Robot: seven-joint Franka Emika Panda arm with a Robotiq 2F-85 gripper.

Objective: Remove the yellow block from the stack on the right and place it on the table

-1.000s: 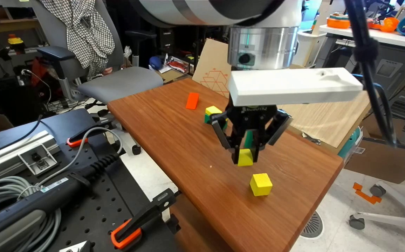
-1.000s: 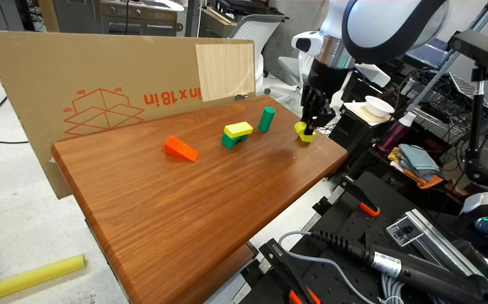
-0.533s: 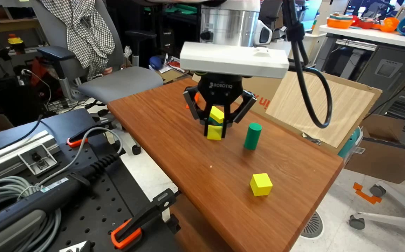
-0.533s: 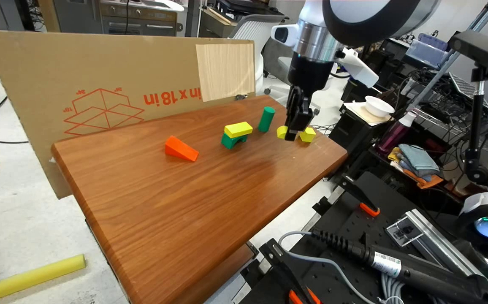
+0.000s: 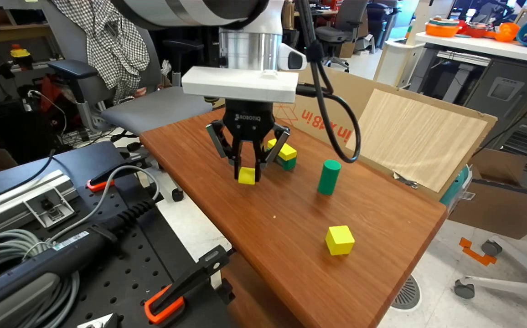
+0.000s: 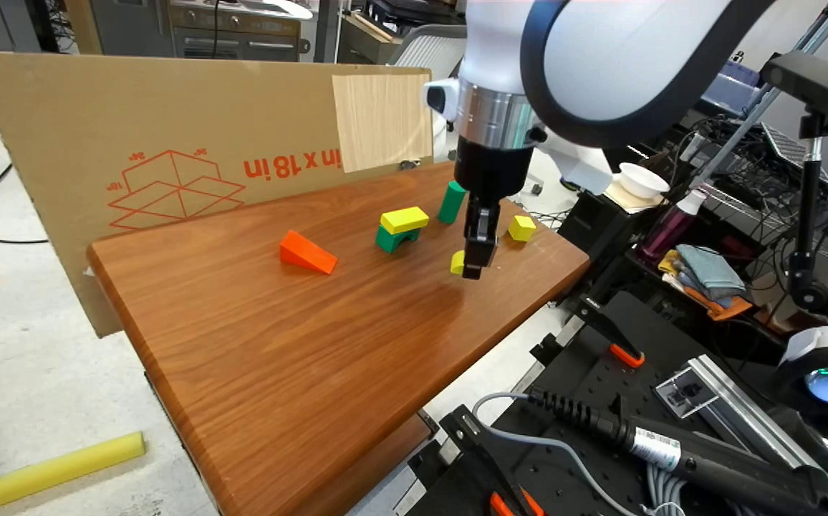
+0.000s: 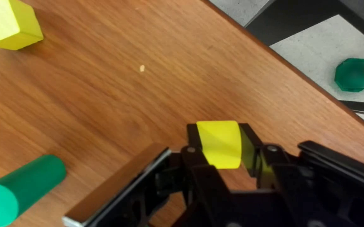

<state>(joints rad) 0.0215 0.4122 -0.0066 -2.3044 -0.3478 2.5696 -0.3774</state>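
- Clamping the yellow block (image 7: 219, 145) between two fingertips (image 7: 194, 135), the tool (image 5: 247, 177) points down over the bench (image 5: 291, 255); the fingertips meet the block on opposite sides.
- In both exterior views the yellow block appears between the yellow bar (image 6: 405, 219), which lies on the green arch (image 6: 388, 239), and the long edge of the bench on the side of the black perforated board (image 5: 129, 269). It looks raised off the wood — by how much I cannot tell.
- The block hangs upright or nearly so, one squarish face turned to the viewer in the wrist view. There its sides run askew to the wood grain and to the edge of the bench.
- Its sides look close to equal — a long axis cannot be made out.
- A yellow cube (image 5: 339, 240) rests flat on the bench near a short end, well apart from the held block, with three faces showing in the wrist view.
- The green cylinder (image 5: 328, 177) stands on end, its long axis upright, between that cube and the green arch.
- An orange wedge (image 6: 305, 252) lies past the arch in an exterior view.
- A tan cardboard sheet (image 6: 199, 107) stands along the opposite long edge.
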